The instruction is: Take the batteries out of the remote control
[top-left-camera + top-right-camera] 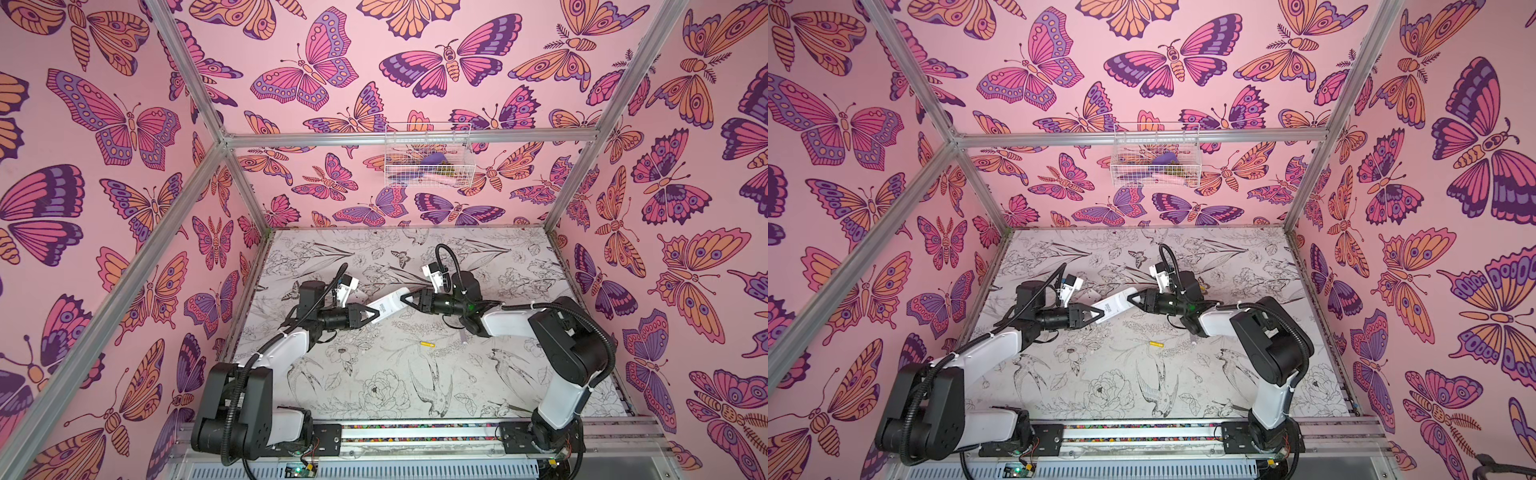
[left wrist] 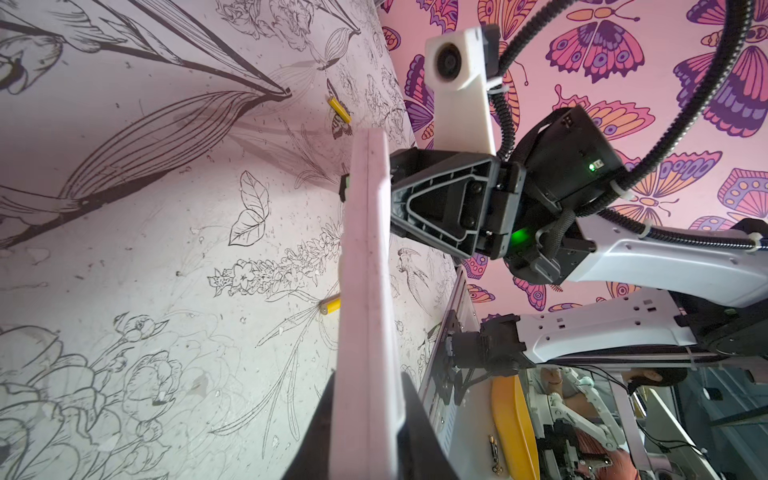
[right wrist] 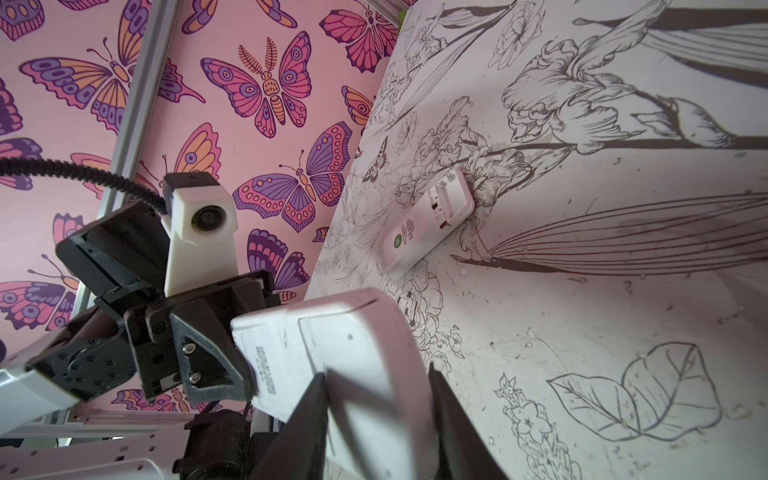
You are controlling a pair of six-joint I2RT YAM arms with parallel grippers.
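A white remote control hangs above the table between both arms. My left gripper is shut on its near end. My right gripper is closing on the far end, one finger by each face. The back of the remote control shows in the right wrist view, with the outline of its cover. One yellow battery lies on the table below it. A second yellow battery lies farther off.
Another white remote lies on the flowered table, its battery bay uncovered. A wire basket hangs on the back wall. Both arm bases sit on the front rail.
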